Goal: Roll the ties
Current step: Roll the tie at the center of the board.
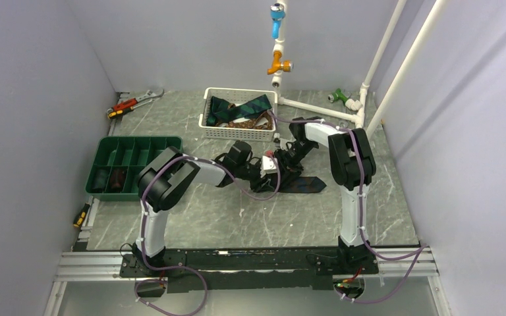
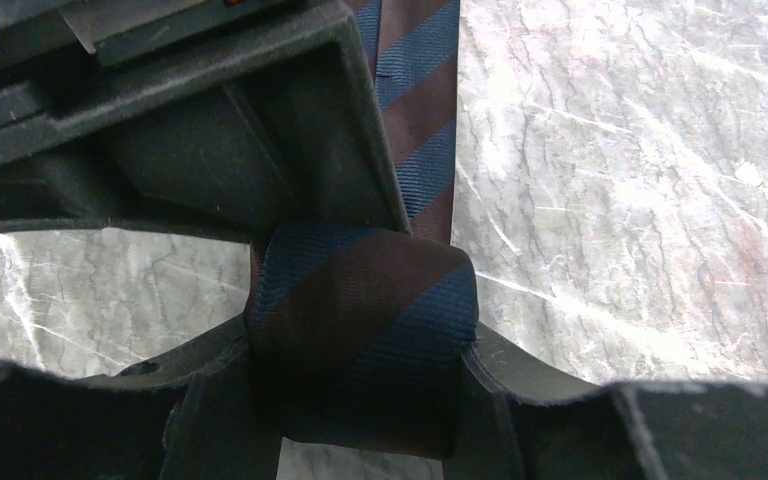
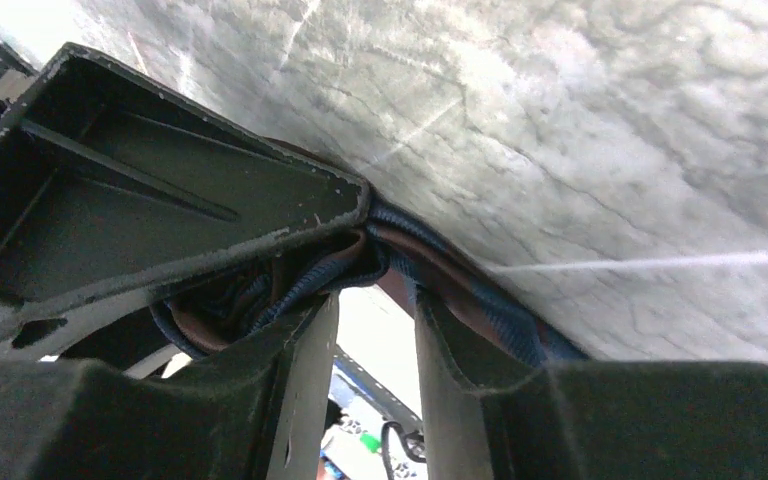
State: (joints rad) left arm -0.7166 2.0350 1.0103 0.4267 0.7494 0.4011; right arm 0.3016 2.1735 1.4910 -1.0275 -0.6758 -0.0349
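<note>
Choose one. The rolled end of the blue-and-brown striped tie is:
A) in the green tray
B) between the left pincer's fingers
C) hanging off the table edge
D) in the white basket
B: the left wrist view shows the striped tie rolled up between the fingers of the left pincer.

A tie (image 1: 303,185) is lying on the surface (image 1: 237,217), in front of a basket (image 1: 237,133) that is holding more ties (image 1: 240,108). A tray (image 1: 146,151) is sitting to the left, a wrench (image 1: 138,100) lying behind it.
</note>
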